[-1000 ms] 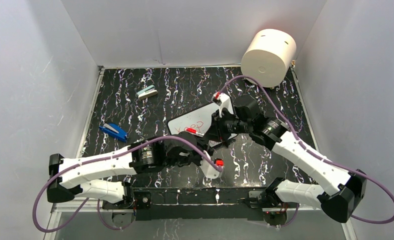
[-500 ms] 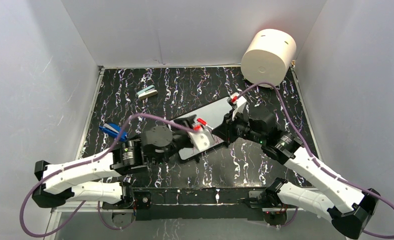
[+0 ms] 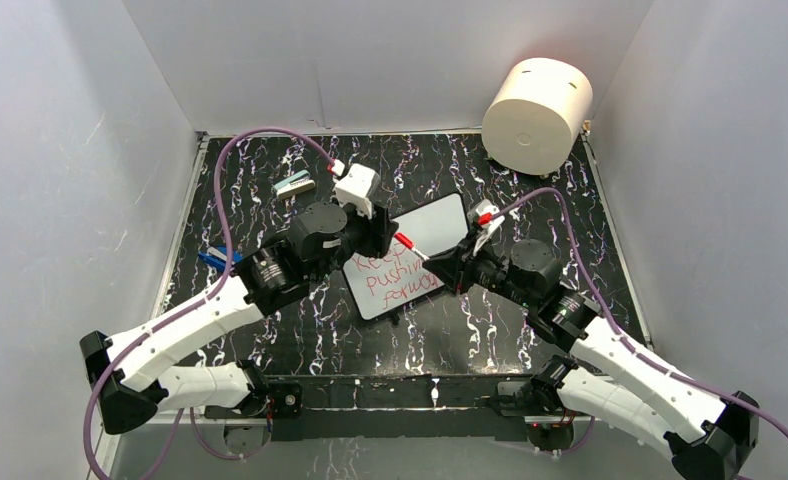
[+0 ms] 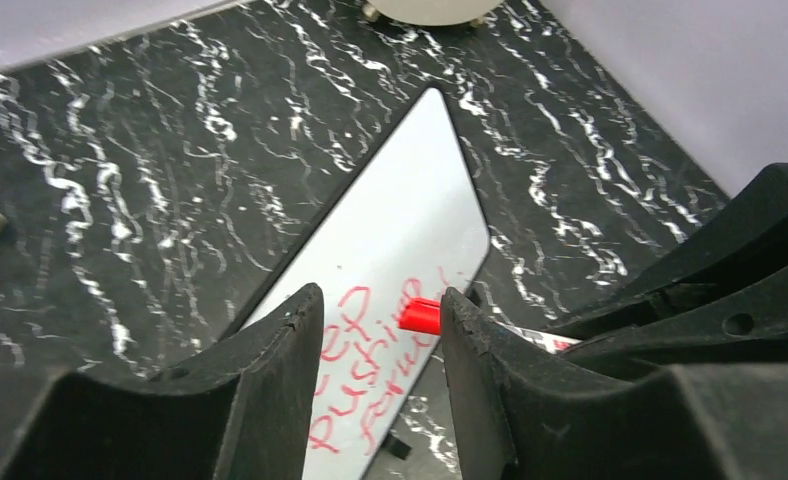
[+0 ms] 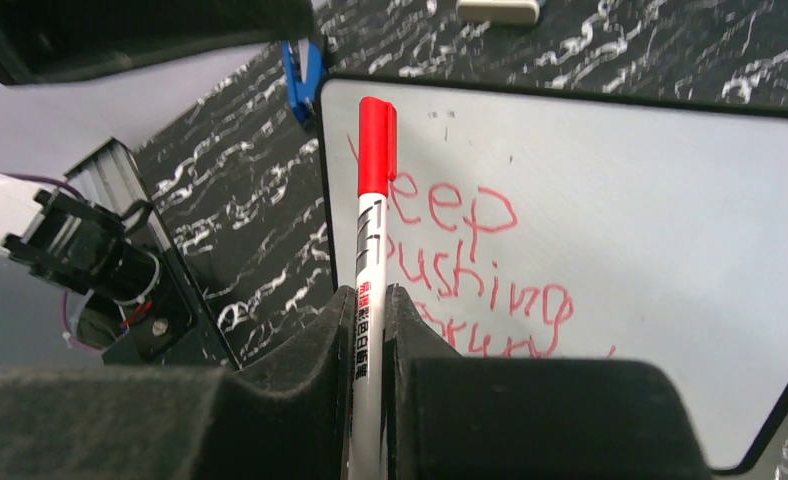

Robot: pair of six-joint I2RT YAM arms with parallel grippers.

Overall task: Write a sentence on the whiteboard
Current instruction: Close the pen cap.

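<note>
The whiteboard lies slanted at the middle of the table, and the sentence fills its near half in three lines of red words. My right gripper is shut on a white marker, whose red cap end points over the board. My left gripper hovers at the board's left edge, open with nothing between its fingers. Through that gap I see the board, the red words and the cap. In the right wrist view the writing lies behind the marker on the board.
A cream cylinder stands at the back right corner. A blue stapler lies at the left, partly under my left arm, and a small pale block lies at the back left. White walls close in three sides.
My left arm swung from the near edge to the board's left side and its gripper opened. My right gripper shifted only a little, still holding the marker over the board.
</note>
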